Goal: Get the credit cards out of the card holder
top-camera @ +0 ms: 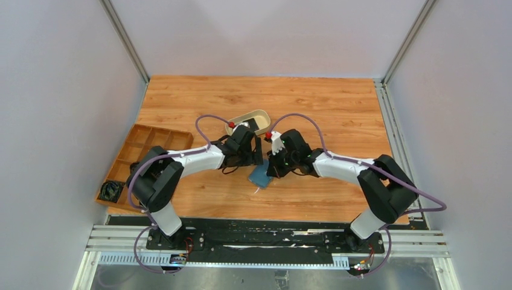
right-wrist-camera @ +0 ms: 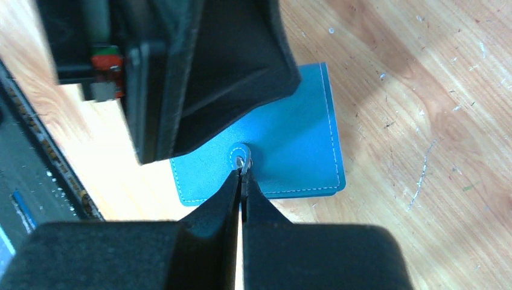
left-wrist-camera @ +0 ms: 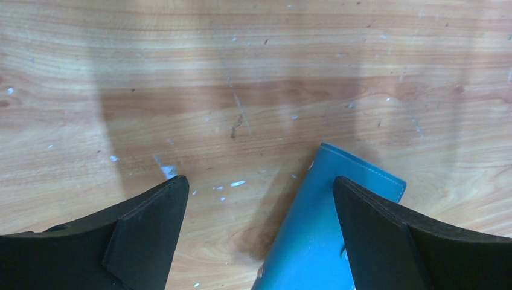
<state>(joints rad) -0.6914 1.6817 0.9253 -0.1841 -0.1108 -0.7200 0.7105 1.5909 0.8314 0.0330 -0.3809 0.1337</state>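
Note:
The teal card holder lies closed on the wooden table between my two grippers. My right gripper is shut on its little snap tab, at the case's near edge in the right wrist view. My left gripper is open, low over the table; its right finger sits over the card holder, and its left finger is over bare wood. That right finger also shows in the right wrist view, on top of the card holder. The credit cards are hidden.
A beige oval tray stands just behind the grippers. A wooden compartment tray lies at the table's left edge, with a black item in its near cell. The black rail runs along the table's near edge.

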